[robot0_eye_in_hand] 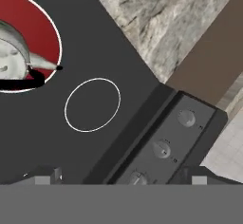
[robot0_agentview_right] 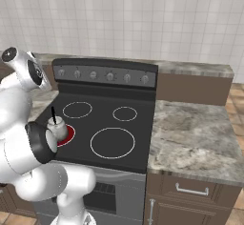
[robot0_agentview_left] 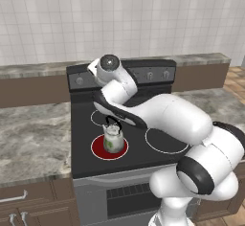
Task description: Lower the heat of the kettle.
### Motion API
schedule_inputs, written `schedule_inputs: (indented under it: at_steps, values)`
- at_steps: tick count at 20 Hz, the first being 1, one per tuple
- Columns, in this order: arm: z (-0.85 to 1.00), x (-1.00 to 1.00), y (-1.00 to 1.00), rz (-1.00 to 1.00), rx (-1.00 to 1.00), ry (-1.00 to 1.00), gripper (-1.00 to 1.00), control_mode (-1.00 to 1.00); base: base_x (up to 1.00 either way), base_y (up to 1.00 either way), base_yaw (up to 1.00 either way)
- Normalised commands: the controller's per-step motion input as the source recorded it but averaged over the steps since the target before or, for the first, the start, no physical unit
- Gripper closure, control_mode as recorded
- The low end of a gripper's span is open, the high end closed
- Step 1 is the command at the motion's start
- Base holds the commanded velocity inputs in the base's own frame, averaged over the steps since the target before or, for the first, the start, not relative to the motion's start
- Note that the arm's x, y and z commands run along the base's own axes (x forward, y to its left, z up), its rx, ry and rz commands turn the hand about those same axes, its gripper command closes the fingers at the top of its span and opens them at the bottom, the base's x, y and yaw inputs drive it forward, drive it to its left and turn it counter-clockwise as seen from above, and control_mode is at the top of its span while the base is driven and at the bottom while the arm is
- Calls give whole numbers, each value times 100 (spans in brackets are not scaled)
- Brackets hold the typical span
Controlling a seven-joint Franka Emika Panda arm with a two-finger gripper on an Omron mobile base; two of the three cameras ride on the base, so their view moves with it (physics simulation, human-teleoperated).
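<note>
On the left, the desk (robot0_agentview_left: 33, 139) of grey stone is seen flanking the black stove (robot0_agentview_left: 91, 165). The kettle (robot0_agentview_left: 113, 139) is found upright on the front-left burner (robot0_agentview_left: 98, 148), which glows red, so the heat is judged to be on beneath it. Its spout is seen in the hand view reaching just past the ring's white edge. The small rear burner (robot0_eye_in_hand: 92, 105) behind it is dark and bare.

Further right, the arm is seen bent over the cooktop, with its forearm passing above and behind the kettle, apart from it. The hand (robot0_eye_in_hand: 122, 179) is held spread wide, nothing between its tips; the two light grey fingertips (robot0_eye_in_hand: 43, 177) are seen standing well apart at the bottom of the hand view. It is aimed at the raised control panel (robot0_eye_in_hand: 182, 137) at the back of the stove, where three knobs are in sight in a row. This pose is judged to be an approach to a knob, since the kettle itself need not be moved. Which knob governs the glowing burner cannot be told. The lowest knob in the hand view lies nearest the hand's line. No knob is touched.

At the far right, the large front burner (robot0_agentview_right: 113, 143) is dark, and a second stretch of desk (robot0_agentview_right: 195, 138) is noted.
</note>
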Motion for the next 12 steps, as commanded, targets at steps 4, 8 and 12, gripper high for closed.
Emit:
schedule_inputs:
  at_steps: [4, 8, 12]
  values:
    - [-3, 23, 9, 14, -15, -5, -100, -100, 0, 0, 0]
    - [-3, 31, 27, 6, -13, 0, -100, -100, 0, 0, 0]
    - [-5, 31, 35, 5, -12, 0, -100, -100, 0, 0, 0]
